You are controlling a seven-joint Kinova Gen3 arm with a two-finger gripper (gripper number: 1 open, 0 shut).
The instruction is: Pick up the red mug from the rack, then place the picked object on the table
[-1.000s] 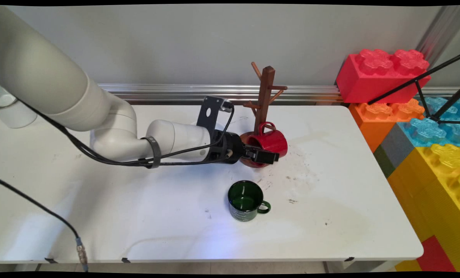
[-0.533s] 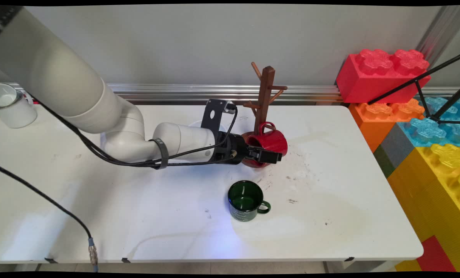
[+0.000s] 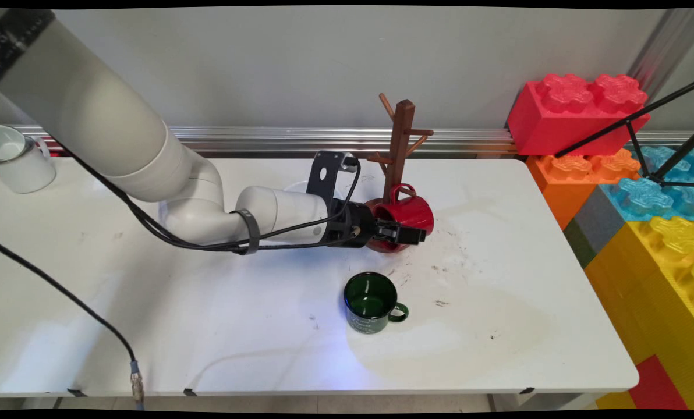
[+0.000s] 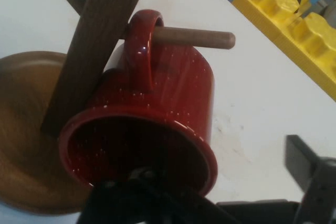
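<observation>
**Arm edges in; red mug hangs on its peg**

From my console: the hand (image 3: 402, 234) sits at the mouth of the red mug (image 3: 408, 212), whose handle is threaded over a peg (image 4: 194, 38) of the wooden mug tree (image 3: 402, 134) just beyond the hand. Over the past second the elbow and forearm have swung in closer behind the hand, while the hand itself has crept only slightly forward. The mug has not stirred on its peg.

The hand is closing, only a little open now. In the hand view one finger seems to reach into the mug's mouth (that part of it is dark, so I am not certain). The other finger (image 4: 310, 174) stands outside, well clear of the wall. Nothing is pinched, as far as I can judge.

The mug carries its own weight on the peg, its body leaning by the tree's post above the round base.

On the desk (image 3: 207, 326), a green mug (image 3: 371, 302) stands upright near the hand, towards the camera's side. A white mug (image 3: 15, 160) waits far behind the arm. Big toy bricks (image 3: 574, 110) are stacked off the desk's end, well past the tree.
</observation>
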